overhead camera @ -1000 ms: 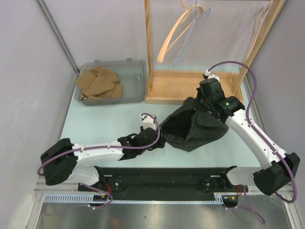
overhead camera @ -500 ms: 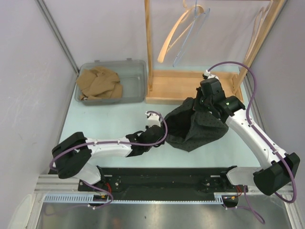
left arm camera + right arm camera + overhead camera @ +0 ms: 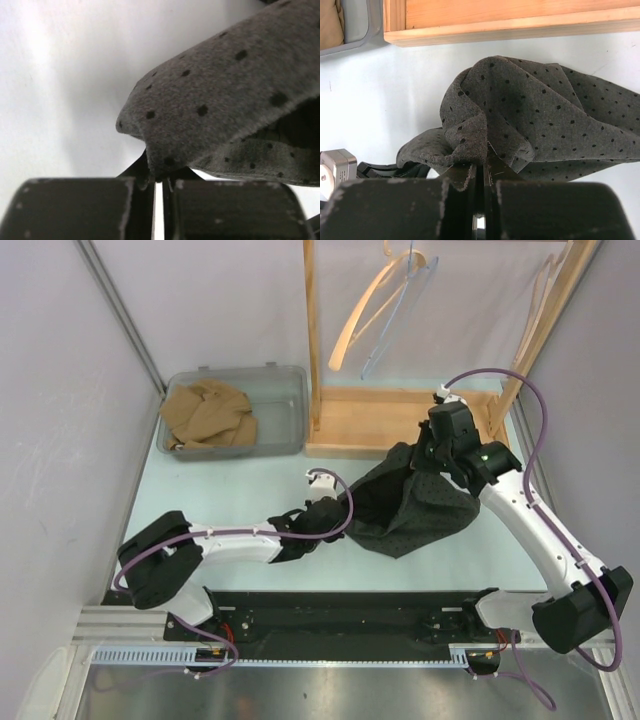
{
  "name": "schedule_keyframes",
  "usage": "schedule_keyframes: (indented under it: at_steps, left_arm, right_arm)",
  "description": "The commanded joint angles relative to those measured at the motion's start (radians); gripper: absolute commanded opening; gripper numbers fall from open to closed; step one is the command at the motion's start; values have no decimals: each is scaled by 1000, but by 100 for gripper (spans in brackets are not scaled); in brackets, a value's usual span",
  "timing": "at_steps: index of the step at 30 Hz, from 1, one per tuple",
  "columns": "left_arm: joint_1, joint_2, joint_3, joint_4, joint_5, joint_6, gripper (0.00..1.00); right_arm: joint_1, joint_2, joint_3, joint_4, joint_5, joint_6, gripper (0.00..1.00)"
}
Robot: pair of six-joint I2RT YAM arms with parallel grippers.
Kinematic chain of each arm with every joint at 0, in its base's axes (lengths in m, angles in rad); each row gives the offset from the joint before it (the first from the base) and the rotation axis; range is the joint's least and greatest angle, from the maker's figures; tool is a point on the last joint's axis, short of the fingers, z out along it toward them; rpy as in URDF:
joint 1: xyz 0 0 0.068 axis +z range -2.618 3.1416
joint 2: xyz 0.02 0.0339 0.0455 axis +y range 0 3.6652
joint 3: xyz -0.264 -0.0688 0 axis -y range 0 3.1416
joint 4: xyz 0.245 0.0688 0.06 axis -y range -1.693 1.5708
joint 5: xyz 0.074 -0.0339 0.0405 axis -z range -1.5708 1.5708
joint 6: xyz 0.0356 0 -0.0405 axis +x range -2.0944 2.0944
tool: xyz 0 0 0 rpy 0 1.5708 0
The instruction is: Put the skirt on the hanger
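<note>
The skirt [image 3: 412,505] is dark grey with black dots and hangs bunched between both arms just above the table. My right gripper [image 3: 427,453] is shut on its upper edge, and the right wrist view shows the fabric [image 3: 535,110] pinched at my right gripper [image 3: 481,170]. At the skirt's left corner my left gripper [image 3: 340,510] is shut. In the left wrist view that corner [image 3: 220,100] is clamped in the left gripper [image 3: 159,176]. The hanger [image 3: 385,310], pale wood and light blue plastic, hangs from the wooden rack at the top, well above the skirt.
A grey bin [image 3: 290,390] holding a tan cloth [image 3: 208,415] sits at the back left. The rack's wooden base [image 3: 380,425] lies just behind the skirt, with an upright post [image 3: 312,340] and a slanted post [image 3: 545,330]. Walls close in on both sides.
The left arm reached right to the skirt and its jaws closed on the left corner. The right gripper, still holding the skirt, shifted slightly right.
</note>
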Motion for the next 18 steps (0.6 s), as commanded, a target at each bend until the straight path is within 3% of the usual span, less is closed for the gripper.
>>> schedule_keyframes:
  at_steps: [1,9,12,15,18]
  left_arm:
    - [11,-19,128,-95,46,33,0]
    - [16,-211,423,-608,371,236,0]
    - [14,-260,515,-719,499,315,0]
    - [13,-298,563,-765,655,377,0]
    - [8,-326,551,-714,784,385,0]
  right_arm:
    - [-36,-41,22,2,2,-12,0]
    - [-209,-37,163,-8,-19,-97,0]
    - [-272,-21,249,-8,-39,-127,0]
    - [-295,-4,310,-8,-53,-151,0]
    - [-300,16,376,-6,-50,-169,0]
